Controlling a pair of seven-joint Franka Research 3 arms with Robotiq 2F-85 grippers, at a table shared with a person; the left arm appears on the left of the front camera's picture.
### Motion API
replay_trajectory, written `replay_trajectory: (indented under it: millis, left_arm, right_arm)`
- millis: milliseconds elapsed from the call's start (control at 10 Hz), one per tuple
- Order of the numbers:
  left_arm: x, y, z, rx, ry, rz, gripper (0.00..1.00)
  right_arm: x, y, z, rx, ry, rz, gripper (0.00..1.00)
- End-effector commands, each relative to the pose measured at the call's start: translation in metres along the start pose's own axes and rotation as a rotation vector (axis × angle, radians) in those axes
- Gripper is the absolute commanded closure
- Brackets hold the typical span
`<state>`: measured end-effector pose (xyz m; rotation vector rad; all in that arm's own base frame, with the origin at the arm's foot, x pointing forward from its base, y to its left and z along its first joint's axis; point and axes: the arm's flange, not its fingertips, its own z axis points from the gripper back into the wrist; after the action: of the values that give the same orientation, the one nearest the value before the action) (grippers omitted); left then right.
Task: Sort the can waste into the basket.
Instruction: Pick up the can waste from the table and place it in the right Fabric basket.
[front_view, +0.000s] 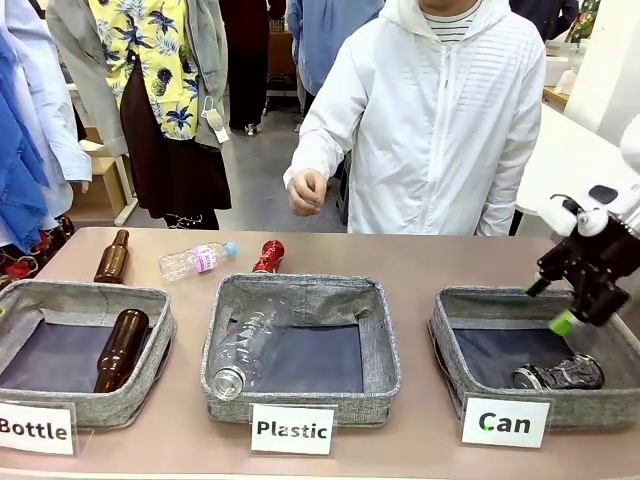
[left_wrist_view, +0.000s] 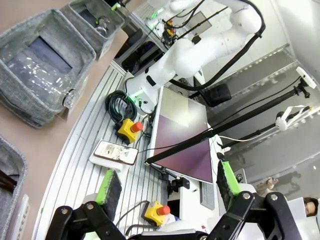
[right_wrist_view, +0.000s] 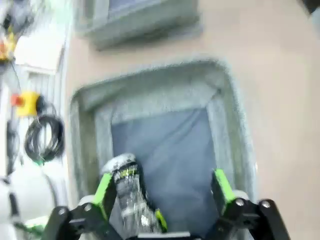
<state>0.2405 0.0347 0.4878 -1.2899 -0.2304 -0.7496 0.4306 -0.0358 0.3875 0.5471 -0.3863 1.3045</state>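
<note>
One dark can (front_view: 558, 375) in the basket (front_view: 600, 405), right gripper (front_view: 550, 305) wide at its twelve o'clock, red can (front_view: 268, 257) on table (front_view: 420, 262), left gripper (left_wrist_view: 168, 179) wide.

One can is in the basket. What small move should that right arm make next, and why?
Probably lift the right gripper clear of the Can basket and head toward the red can. Its jaws stand open, the dark can lies loose in the basket, and the red one lies on the table by the far edge.

Rough cloth basket (front_view: 447, 345), shiny metal can (front_view: 560, 375)
</note>
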Motion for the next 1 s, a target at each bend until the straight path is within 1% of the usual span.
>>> replay_trajectory:
  millis: [0, 100, 200, 300, 400, 500, 600, 700, 800, 900]
  left_arm:
    - [-0.002, -0.002, -0.001, -0.006, 0.006, 0.014, 0.00]
    - [-0.002, -0.002, -0.001, -0.006, 0.006, 0.014, 0.00]
    - [-0.002, -0.002, -0.001, -0.006, 0.006, 0.014, 0.00]
    - [-0.002, -0.002, -0.001, -0.006, 0.006, 0.014, 0.00]
    - [-0.002, -0.002, -0.001, -0.006, 0.006, 0.014, 0.00]
    - [-0.002, -0.002, -0.001, -0.006, 0.006, 0.014, 0.00]
    - [-0.002, -0.002, -0.001, -0.006, 0.006, 0.014, 0.00]
    - [-0.002, -0.002, -0.001, -0.006, 0.006, 0.014, 0.00]
    - [-0.002, -0.002, -0.001, -0.006, 0.006, 0.014, 0.00]
    - [-0.002, -0.002, -0.001, -0.006, 0.006, 0.014, 0.00]
  right_arm:
    - [0.013, -0.028, 0.011, 0.023, -0.560, -0.454, 0.00]
    - [0.012, -0.033, 0.015, 0.106, -0.672, -0.578, 0.00]
    - [0.007, -0.041, 0.020, 0.131, -0.790, -0.761, 0.00]
    - [0.000, -0.047, 0.024, 0.160, -0.860, -0.838, 0.00]
    - [-0.006, -0.053, 0.028, 0.173, -0.914, -0.887, 0.00]
    - [-0.009, -0.057, 0.028, 0.169, -0.929, -0.905, 0.00]
    - [-0.009, -0.057, 0.027, 0.175, -0.907, -0.914, 0.00]
    - [-0.007, -0.059, 0.023, 0.165, -0.879, -0.896, 0.00]
    - [-0.022, -0.058, 0.030, 0.221, -0.757, -0.827, 0.00]
    - [-0.022, -0.058, 0.030, 0.221, -0.757, -0.827, 0.00]
